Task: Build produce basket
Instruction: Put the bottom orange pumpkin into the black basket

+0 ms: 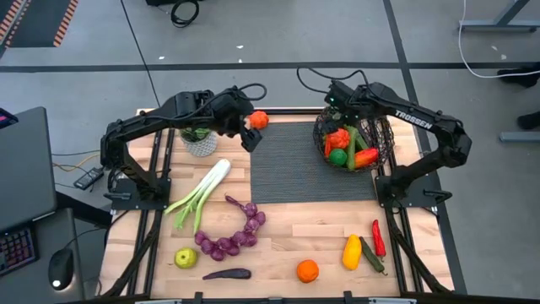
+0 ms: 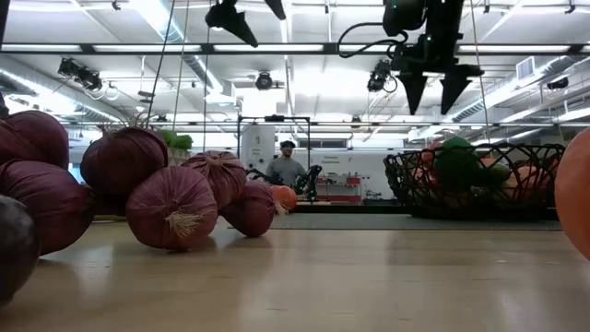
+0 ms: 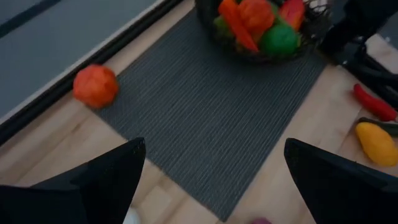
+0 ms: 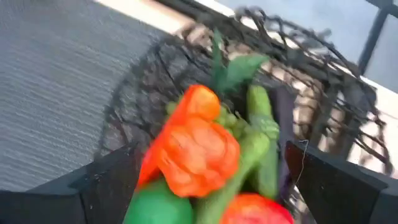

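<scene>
The dark wire basket [image 1: 384, 135] stands on the grey mat's far right part and holds an orange pepper [image 4: 196, 149], green pieces and red ones. My right gripper [image 1: 337, 108] hovers open above the basket's left side [image 4: 211, 149] and holds nothing. My left gripper [image 1: 251, 135] hangs open over the mat's far left part [image 3: 213, 142], also empty. A loose orange [image 1: 259, 120] [image 3: 95, 86] pepper lies at the mat's far left corner, just beyond it. In the low view the right gripper [image 2: 433, 88] hangs above the basket [image 2: 479, 180].
On the wood near the table's front lie a leek [image 1: 198, 194], a purple string of bulbs [image 1: 232, 236], a green apple [image 1: 186, 257], an aubergine [image 1: 226, 274], an orange [image 1: 307, 270], a yellow pepper [image 1: 352, 251] and a red chilli [image 1: 378, 238]. A potted plant [image 1: 199, 139] stands far left.
</scene>
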`<action>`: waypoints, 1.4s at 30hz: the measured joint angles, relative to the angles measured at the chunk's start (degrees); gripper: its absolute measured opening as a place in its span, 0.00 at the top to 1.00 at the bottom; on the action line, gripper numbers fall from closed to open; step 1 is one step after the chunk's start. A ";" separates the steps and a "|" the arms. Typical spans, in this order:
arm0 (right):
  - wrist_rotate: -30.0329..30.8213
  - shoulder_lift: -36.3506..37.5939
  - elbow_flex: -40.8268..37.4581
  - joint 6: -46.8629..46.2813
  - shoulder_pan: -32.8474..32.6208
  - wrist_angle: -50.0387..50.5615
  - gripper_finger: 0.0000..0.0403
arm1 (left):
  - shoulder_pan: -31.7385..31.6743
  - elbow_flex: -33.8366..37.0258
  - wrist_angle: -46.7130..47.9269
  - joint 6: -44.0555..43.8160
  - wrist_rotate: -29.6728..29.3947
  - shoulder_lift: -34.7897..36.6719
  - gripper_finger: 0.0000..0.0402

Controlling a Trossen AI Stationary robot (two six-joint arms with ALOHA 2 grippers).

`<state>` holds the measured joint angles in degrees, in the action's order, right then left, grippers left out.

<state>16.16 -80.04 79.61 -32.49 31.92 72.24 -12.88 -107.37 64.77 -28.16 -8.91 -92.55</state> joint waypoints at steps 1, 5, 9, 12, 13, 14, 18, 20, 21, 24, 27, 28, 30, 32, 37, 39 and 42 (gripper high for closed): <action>-0.94 -0.06 -0.02 0.26 0.17 -1.69 0.01 | -0.02 0.00 0.67 -0.11 0.00 0.00 0.03; -5.32 -0.73 -0.02 1.63 0.03 -14.87 0.01 | -0.34 0.00 0.71 0.26 -0.96 0.00 0.03; -6.97 -3.91 0.00 3.14 -1.14 -28.48 0.01 | -2.08 0.00 -0.10 0.20 -3.25 -0.02 0.03; -9.07 -7.85 0.00 4.06 -1.52 -34.65 0.01 | -3.38 0.00 -0.10 -1.06 -3.37 -0.04 0.03; -10.08 -9.19 0.00 4.31 -1.56 -36.42 0.01 | -3.78 0.00 -0.14 -1.11 -3.38 -0.04 0.03; -11.02 -10.58 0.00 4.89 -1.57 -38.09 0.01 | -4.37 0.00 -0.32 -0.80 -3.37 -0.04 0.03; -13.00 -16.50 0.00 10.15 -2.29 -46.07 0.01 | -7.92 -0.19 -1.79 0.57 -4.12 -1.01 0.03; -13.05 -19.10 0.00 13.09 -2.66 -49.47 0.01 | -10.17 -0.10 -2.04 0.01 -4.09 -2.36 0.03; -13.19 -20.27 0.00 14.16 -2.90 -50.93 0.01 | -10.99 -0.04 -1.62 -0.01 -4.02 -3.20 0.03; -14.30 -23.35 0.00 14.88 -3.40 -54.37 0.01 | -13.05 -0.04 -1.20 -0.16 -0.15 -5.23 0.03; -14.75 -26.19 0.00 14.75 -3.99 -58.06 0.01 | -14.12 -0.04 -1.02 -2.31 6.30 -6.83 0.03; -14.73 -27.03 0.00 14.75 -4.12 -59.73 0.01 | -14.31 -0.04 -1.02 -2.97 8.06 -6.97 0.03; -14.72 -28.57 0.00 14.75 -4.26 -62.47 0.01 | -14.34 -0.04 -1.08 -3.81 11.07 -6.88 0.03; -14.75 -30.05 0.00 14.75 -4.24 -65.12 0.01 | -14.34 -0.04 -0.79 -3.90 13.07 -6.39 0.03; -14.51 -33.62 1.02 14.70 -3.47 -67.10 0.01 | -14.12 -0.04 0.64 -5.70 14.38 -3.67 0.03; -14.49 -35.36 2.31 14.69 -3.17 -66.94 0.01 | -14.10 -0.04 0.93 -7.04 14.37 -2.26 0.03; -14.27 -38.42 5.77 14.70 -2.82 -66.70 0.01 | -13.55 -0.04 0.86 -9.11 14.32 0.05 0.03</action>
<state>1.89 -118.46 85.38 -17.79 29.09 5.54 -26.44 -107.42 65.62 -37.27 5.41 -92.50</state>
